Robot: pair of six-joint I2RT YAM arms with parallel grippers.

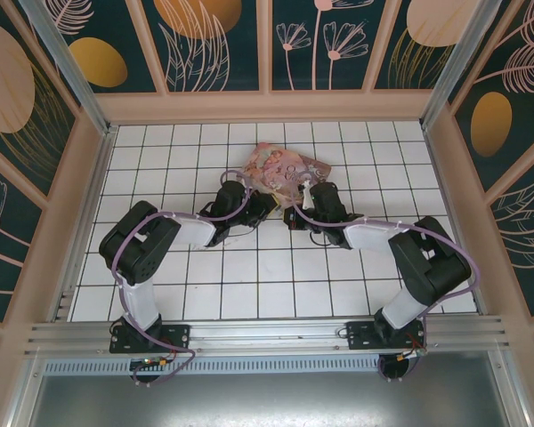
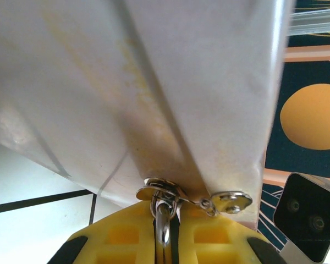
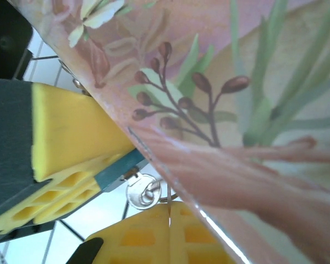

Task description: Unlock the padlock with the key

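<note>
Bright, even light falls from above on the white tiled floor (image 1: 249, 276), with only soft shadows beneath the black robot arms (image 1: 147, 240), while up close the pink illustrated tin box (image 3: 253, 99) blurs out of focus and the shackle of the small grey metal padlock (image 2: 164, 228) glints sharply.

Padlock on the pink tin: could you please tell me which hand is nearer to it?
Left. The left hand is shut on the padlock at the hasp of the tin; the right hand, also shut, sits just beside, under the tin's edge.
</note>
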